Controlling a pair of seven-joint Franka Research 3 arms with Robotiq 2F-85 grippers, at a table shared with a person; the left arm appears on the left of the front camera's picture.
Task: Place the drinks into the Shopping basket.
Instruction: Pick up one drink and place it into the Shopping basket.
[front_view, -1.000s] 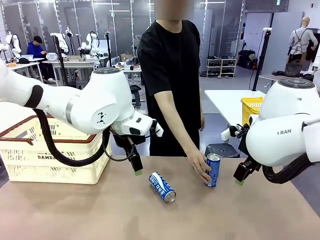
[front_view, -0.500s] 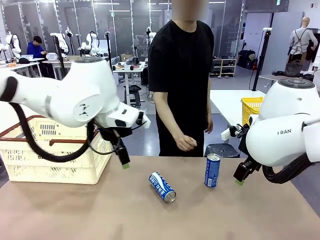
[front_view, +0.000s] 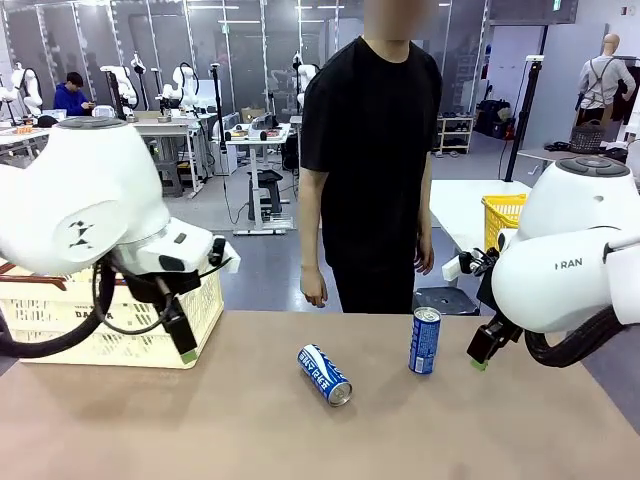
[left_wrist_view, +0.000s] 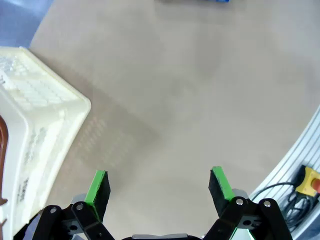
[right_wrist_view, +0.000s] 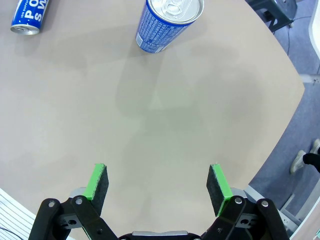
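Drinks sit mid-table, seemingly set out for pickup: upright can (front_view: 426, 341) just left of the right tool (right_wrist_view: 157, 175), toppled can (front_view: 324, 374) nearer. Both tools gape empty; the left tool (left_wrist_view: 159, 180) hovers beside the Shopping basket (front_view: 210, 305), far left.

Left gripper (left_wrist_view: 160, 186) points down at a slant, jaws spread wide, empty; right gripper (right_wrist_view: 158, 186) hangs likewise, jaws wide apart, empty.

The left arm (front_view: 90, 190) hides much of the Shopping basket (front_view: 130, 347) (print included).
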